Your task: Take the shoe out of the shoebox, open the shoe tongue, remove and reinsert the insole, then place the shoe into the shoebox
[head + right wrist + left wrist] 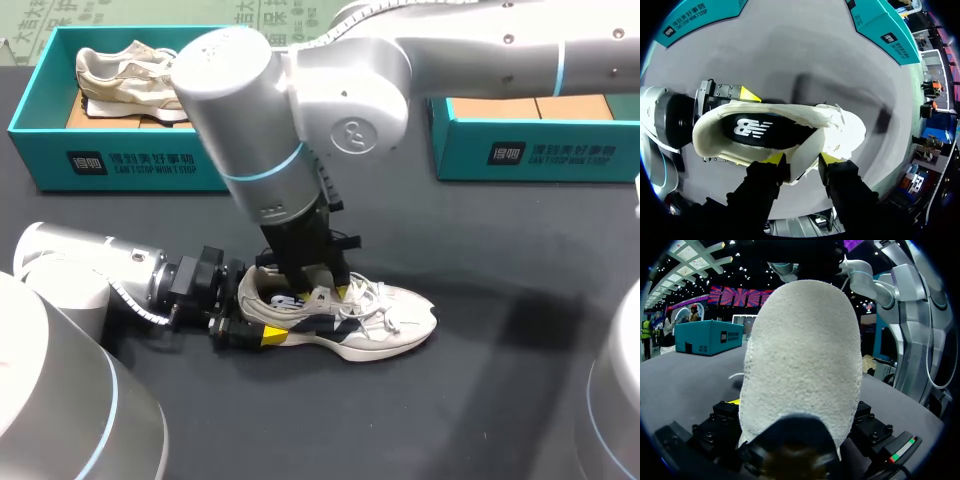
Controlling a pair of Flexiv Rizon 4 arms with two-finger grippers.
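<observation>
The head and right wrist views showed the right gripper (801, 161) part open around the tongue (807, 149); the left gripper (255, 305) clamped the shoe (385, 322) at its heel.

The shoe (385, 322) lies mid-tabletop (480, 250), toe to my right. My left hand (252, 312) grips its heel and my right hand (800, 160) is held part open around the tongue (804, 150) from above. Behind stand a left box (110, 165), holding another shoe (120, 72), and a right box (530, 150).

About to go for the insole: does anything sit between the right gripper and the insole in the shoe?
Only the tongue, which stands between the right gripper's part-open fingers. Beyond it the insole lies uncovered in the opening of the shoe, while the left gripper clamps the heel.
</observation>
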